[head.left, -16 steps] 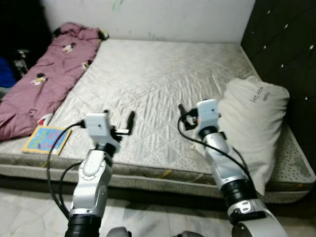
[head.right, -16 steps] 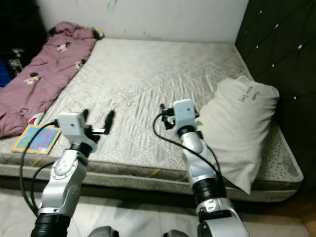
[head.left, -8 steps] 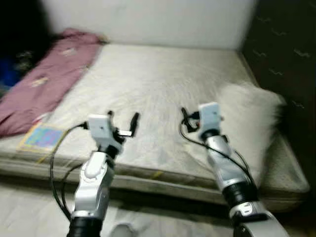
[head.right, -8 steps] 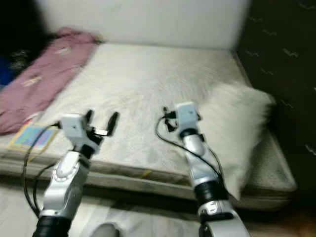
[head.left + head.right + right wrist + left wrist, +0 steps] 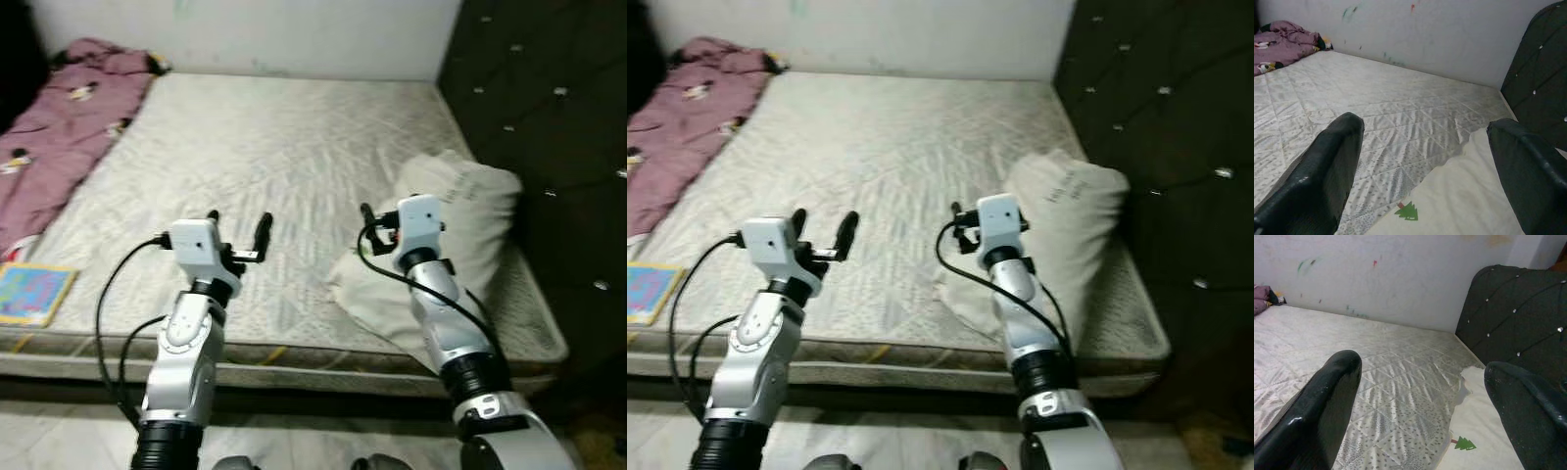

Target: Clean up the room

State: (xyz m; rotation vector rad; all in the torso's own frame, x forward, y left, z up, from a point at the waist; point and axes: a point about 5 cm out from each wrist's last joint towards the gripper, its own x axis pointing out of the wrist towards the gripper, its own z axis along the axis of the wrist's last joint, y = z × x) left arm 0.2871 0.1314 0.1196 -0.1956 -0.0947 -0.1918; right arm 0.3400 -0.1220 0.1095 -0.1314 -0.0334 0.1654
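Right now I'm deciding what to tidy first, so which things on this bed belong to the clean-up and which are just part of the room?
To tidy:
- pillow, slumped by the headboard
- pink blanket, bunched along the left side
- book at the mattress edge

Just there:
- mattress
- headboard
- wall

Both hands, left hand and right hand, are open and hold nothing.

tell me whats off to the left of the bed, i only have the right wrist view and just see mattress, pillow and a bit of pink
Observer: A colourful book lies flat near the mattress's front left corner.
Operator: that pink thing, how big
Observer: The pink blanket runs along the whole left edge.
Operator: wheres my left claw
Observer: The left claw hangs open above the mattress's front part, holding nothing.
Operator: and the pillow
Observer: The pillow lies near the dark headboard, beside the open right claw.
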